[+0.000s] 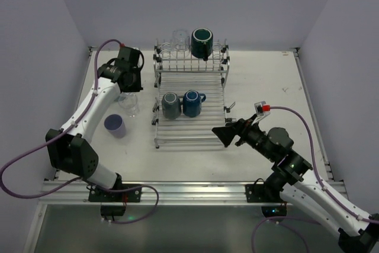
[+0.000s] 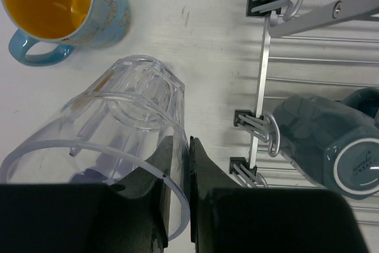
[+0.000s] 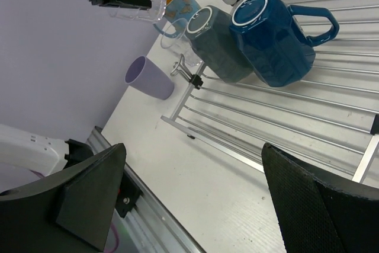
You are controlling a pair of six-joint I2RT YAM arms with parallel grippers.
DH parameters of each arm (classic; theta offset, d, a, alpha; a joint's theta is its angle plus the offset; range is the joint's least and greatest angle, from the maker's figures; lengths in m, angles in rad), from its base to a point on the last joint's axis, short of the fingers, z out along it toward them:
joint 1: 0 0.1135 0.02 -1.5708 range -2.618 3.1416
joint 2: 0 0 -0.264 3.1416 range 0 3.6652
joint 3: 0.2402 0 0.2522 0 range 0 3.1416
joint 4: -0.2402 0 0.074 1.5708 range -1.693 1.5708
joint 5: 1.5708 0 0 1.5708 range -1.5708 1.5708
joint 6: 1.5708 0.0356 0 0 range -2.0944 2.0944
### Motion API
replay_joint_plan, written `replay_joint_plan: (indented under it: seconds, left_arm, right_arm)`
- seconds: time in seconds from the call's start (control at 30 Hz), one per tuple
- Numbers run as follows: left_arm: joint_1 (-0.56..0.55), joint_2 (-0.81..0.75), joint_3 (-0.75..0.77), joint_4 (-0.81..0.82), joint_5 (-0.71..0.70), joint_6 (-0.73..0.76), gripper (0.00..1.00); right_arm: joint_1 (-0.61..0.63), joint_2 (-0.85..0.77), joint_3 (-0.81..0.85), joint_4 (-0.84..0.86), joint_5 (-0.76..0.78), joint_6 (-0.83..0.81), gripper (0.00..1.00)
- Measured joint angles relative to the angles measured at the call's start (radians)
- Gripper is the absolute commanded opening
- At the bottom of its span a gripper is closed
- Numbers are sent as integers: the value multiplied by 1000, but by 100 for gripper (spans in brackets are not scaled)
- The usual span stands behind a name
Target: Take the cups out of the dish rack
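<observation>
Left fingers (image 2: 172, 164) are pinching the rim of a clear tumbler (image 2: 118, 117), tipped above the bench (image 2: 207, 39) at 9 o'clock of the dish rack (image 1: 189, 84)! Right fingers (image 1: 228, 134) are spread wide at its 4 o'clock corner, gripping nothing. A teal mug (image 1: 171, 105) and a dark blue mug (image 1: 191, 103) sit upside down on the slats.

Three mugs (image 1: 172, 106) sit on the dish rack (image 1: 189, 133), a small cup (image 1: 115, 125) stands left of it.

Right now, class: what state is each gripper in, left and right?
Left gripper: shut on the clear tumbler, pinching its wall at the rim.
Right gripper: open, holding nothing.
</observation>
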Motion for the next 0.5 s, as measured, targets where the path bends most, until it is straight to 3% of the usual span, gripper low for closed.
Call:
replay_joint_plan:
  seconds: [0.5]
  left_arm:
    - [38,135,25,-14,0,37,0]
  right_arm:
    - [0,-2,0,-12,0,-10,99]
